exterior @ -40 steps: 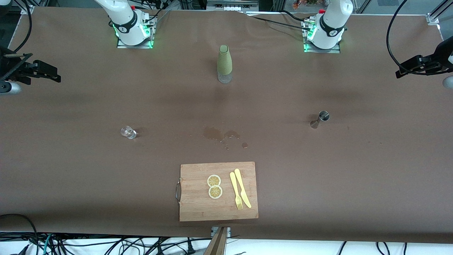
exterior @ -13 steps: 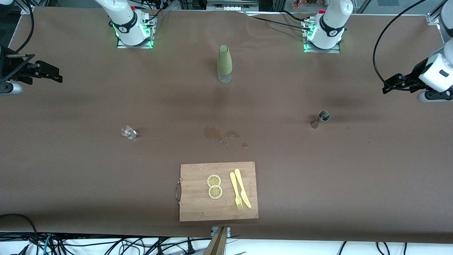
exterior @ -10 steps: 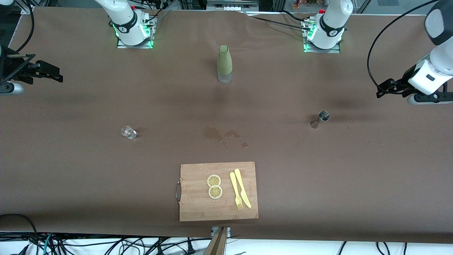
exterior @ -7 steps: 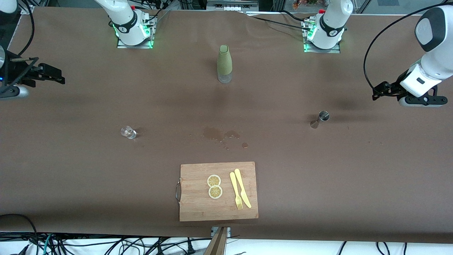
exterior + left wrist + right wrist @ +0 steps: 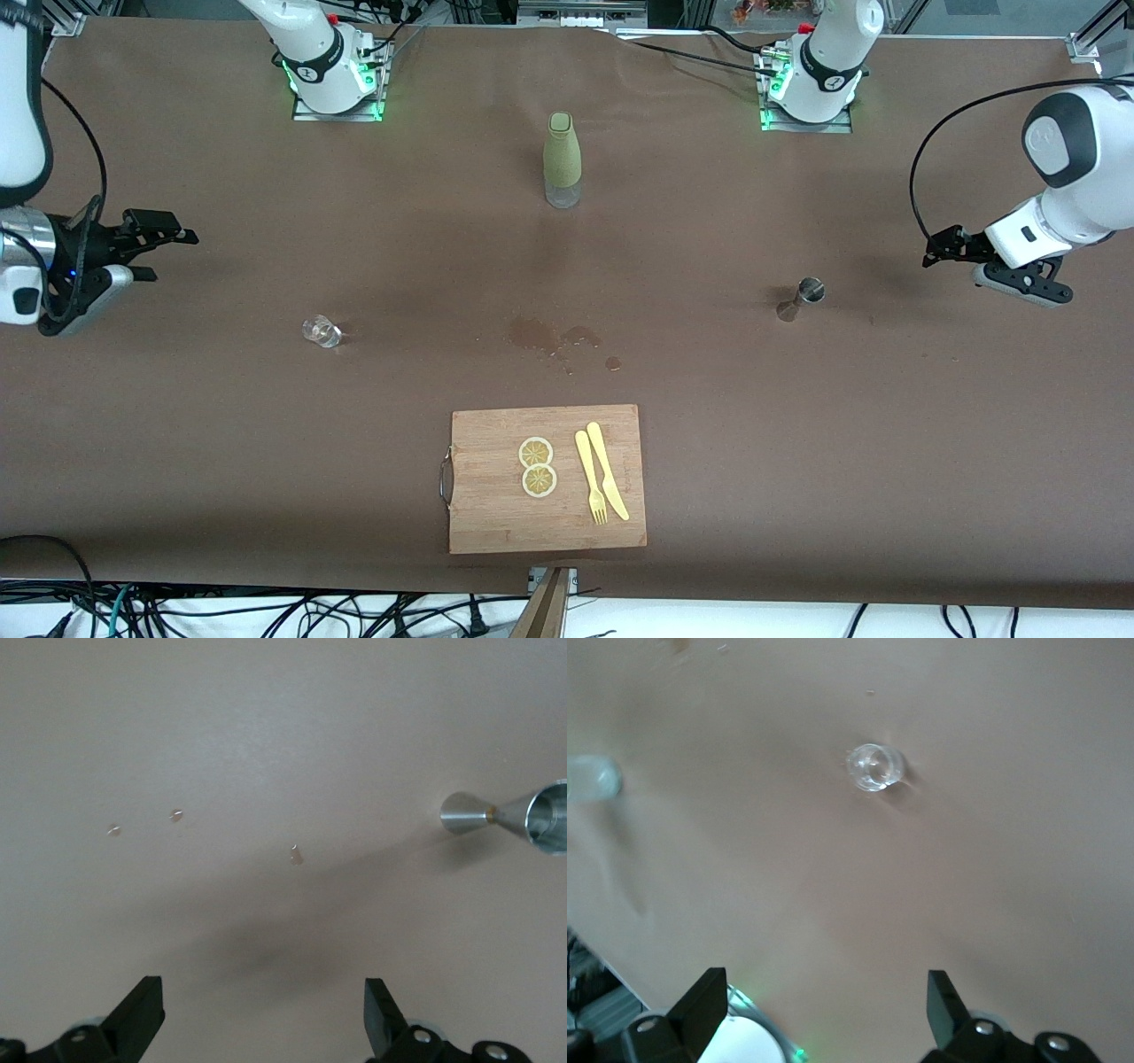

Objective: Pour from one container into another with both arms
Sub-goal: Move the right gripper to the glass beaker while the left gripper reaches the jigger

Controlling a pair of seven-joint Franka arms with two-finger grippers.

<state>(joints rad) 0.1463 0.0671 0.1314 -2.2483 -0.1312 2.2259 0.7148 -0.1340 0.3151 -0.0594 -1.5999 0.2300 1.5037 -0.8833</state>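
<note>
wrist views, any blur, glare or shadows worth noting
Left wrist view: soft shadow on the table between the open left gripper; metal jigger cut by the edge. Right wrist view: small glass sharp, a blurred glassy shape at the edge, green glow below.

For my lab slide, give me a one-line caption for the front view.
Two white arms with open jaws flank a brown table: left gripper near a steel jigger, right gripper near a clear glass.
</note>
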